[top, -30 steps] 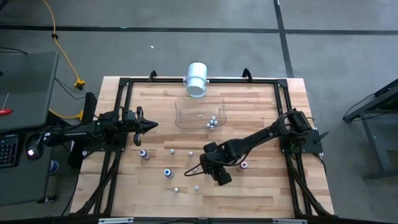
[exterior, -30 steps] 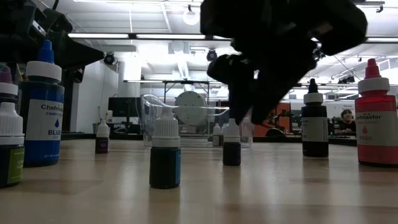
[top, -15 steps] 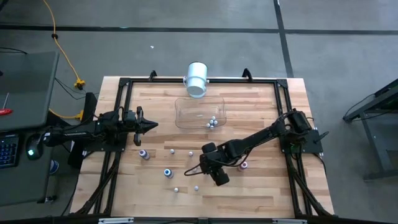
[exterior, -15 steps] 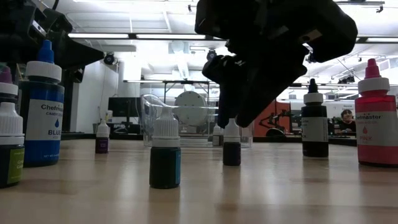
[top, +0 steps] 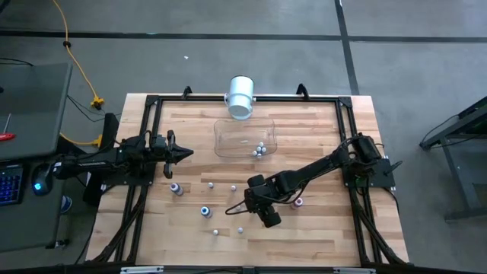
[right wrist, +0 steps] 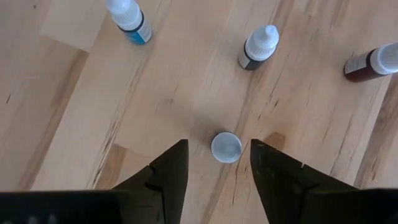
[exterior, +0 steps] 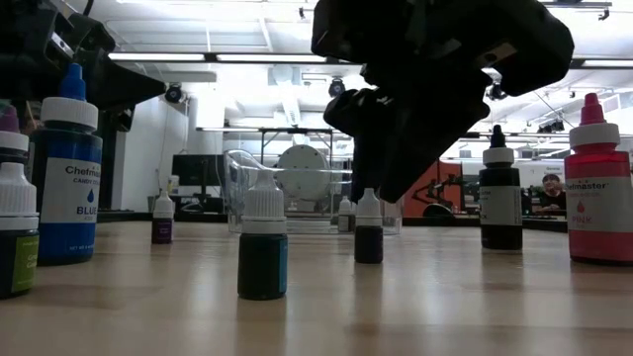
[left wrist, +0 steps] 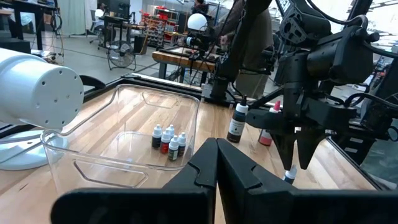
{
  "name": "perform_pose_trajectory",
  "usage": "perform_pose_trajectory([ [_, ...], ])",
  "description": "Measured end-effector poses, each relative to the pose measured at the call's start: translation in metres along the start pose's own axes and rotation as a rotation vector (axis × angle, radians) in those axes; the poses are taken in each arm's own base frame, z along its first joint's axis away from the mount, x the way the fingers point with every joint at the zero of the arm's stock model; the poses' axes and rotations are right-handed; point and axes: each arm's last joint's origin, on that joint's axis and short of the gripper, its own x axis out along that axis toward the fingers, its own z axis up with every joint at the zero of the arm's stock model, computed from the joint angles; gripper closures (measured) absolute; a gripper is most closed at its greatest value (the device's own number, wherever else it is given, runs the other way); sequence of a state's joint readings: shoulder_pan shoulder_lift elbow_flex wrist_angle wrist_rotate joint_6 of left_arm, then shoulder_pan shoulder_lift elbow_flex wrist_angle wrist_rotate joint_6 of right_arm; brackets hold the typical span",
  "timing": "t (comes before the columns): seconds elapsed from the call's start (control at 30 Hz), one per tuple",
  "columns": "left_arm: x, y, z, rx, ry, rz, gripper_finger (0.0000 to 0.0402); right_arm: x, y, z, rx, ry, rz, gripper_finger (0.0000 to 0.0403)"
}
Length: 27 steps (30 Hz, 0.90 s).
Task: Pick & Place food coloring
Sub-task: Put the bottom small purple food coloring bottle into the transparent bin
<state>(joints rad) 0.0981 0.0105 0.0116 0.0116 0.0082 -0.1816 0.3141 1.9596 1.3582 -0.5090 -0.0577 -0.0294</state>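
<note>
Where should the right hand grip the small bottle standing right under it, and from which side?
Grip the small bottle across its white cap and neck, coming straight down from above. It stands upright, apart from its neighbours, and the right hand already hangs open over it with a finger either side.

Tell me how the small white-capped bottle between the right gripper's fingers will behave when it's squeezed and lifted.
The small bottle stands upright, narrow and taller than wide in the low view, so an off-centre touch could probably tip it. It looks light and likely lifts easily. The right gripper is open astride it; the round cap may slip unless the fingers close evenly.
</note>
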Motion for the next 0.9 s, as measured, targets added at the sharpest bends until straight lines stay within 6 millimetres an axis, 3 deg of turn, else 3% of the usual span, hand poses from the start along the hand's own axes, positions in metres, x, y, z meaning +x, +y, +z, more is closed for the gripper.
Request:
perform_pose_trajectory([
  [0.4,0.0,0.0,0.0,0.0,0.0,0.0,0.0401,0.0029,-0.0004,-0.0002,-0.004,0.001,-0.002,0.0247],
  [0.9,0.0,0.0,0.0,0.0,0.0,0.0,0.0401,0.003,-0.0034,0.0,0.001,-0.002,-0.023,0.0283],
])
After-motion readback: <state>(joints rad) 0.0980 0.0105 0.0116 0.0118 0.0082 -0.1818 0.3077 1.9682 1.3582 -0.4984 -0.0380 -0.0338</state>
